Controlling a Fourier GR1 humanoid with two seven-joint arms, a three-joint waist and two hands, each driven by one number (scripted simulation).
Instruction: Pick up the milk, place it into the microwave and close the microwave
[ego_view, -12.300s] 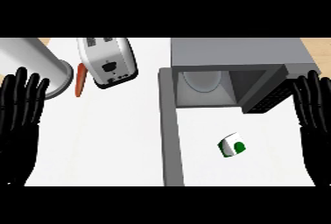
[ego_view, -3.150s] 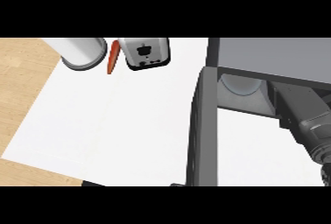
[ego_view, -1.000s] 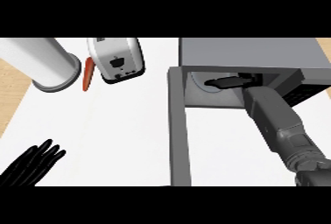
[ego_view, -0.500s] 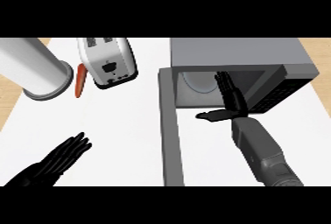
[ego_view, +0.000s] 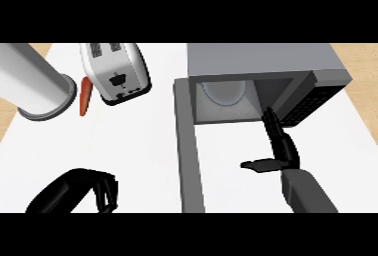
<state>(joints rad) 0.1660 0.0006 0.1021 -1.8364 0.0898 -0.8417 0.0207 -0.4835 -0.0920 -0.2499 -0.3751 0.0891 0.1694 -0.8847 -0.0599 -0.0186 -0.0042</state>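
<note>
One microwave (ego_view: 262, 60) stands at about one o'clock on the white tabletop (ego_view: 140, 140), its cavity facing down the view and its door (ego_view: 188, 150) swung fully open, a long grey slab running from the cavity's left edge toward six o'clock. Inside the cavity I can make out a pale round plate (ego_view: 224, 92) at the back; the milk carton I cannot find anywhere, inside or out. The right hand (ego_view: 280, 145) hangs just before the cavity's mouth at about four o'clock, released, its fingers straight and pointing toward twelve at the opening, the thumb (ego_view: 258, 164) stuck out to the left, holding nothing. The left hand (ego_view: 88, 192) sits low at seven o'clock, fingers curled under and clenched on nothing I can see. Over at eleven o'clock there is one white toaster (ego_view: 117, 72), tilted, with one orange carrot (ego_view: 86, 97) lying just beside its left flank, its long axis running roughly twelve to six. Further left, at ten o'clock, one big grey cylinder (ego_view: 37, 82) stands upright at the tabletop's corner. The open door stands between the two hands.
</note>
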